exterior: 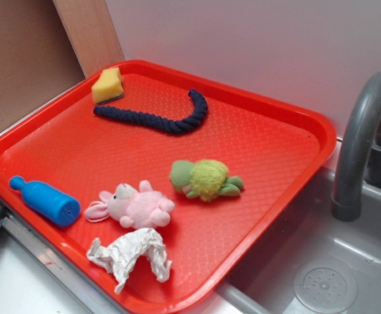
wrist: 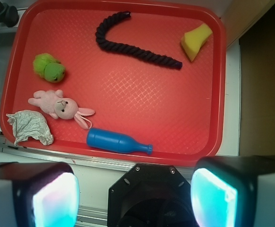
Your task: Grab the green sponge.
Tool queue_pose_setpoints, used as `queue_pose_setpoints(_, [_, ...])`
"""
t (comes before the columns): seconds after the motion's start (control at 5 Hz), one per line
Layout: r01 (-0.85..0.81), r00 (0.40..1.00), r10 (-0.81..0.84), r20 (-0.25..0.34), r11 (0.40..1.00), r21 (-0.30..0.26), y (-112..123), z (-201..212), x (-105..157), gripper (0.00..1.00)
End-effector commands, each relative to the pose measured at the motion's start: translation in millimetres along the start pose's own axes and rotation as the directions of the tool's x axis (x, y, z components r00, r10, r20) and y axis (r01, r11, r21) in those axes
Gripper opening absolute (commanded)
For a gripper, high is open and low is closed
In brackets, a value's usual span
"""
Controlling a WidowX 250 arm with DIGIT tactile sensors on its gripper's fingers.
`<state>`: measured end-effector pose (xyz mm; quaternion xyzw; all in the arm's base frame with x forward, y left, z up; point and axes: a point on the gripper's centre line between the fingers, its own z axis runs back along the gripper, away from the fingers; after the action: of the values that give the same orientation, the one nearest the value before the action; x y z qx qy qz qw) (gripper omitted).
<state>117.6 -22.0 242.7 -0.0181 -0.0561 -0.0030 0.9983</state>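
The green sponge (exterior: 107, 85) is a small yellow foam block with a dark layer underneath. It lies in the far left corner of the red tray (exterior: 256, 137). In the wrist view the green sponge (wrist: 196, 41) shows at the upper right of the tray (wrist: 142, 99). My gripper (wrist: 135, 198) hovers outside the tray's near edge, far from the sponge. It is open, with its two glowing pads (wrist: 55, 201) wide apart and nothing between them. In the exterior view only a black part at the left edge shows.
On the tray lie a dark blue rope (exterior: 158, 120) right beside the sponge, a green-and-yellow plush turtle (exterior: 205, 179), a pink plush bunny (exterior: 133, 206), a crumpled white paper (exterior: 131, 255) and a blue bottle (exterior: 46, 200). A grey faucet (exterior: 361, 144) and sink (exterior: 321, 275) stand at the right.
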Motion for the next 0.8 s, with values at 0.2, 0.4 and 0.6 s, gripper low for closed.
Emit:
queue_pose_setpoints(0.2, [-0.244, 0.965, 0.245, 0.094, 0.970, -0.020, 16, 9, 20, 1.00])
queue_pose_setpoints(0.4, [-0.473, 0.871, 0.470, 0.141, 0.881, -0.013, 30, 10, 45, 1.00])
queue_pose_setpoints(0.6, [-0.682, 0.730, 0.680, 0.072, 0.731, 0.015, 52, -7, 68, 1.00])
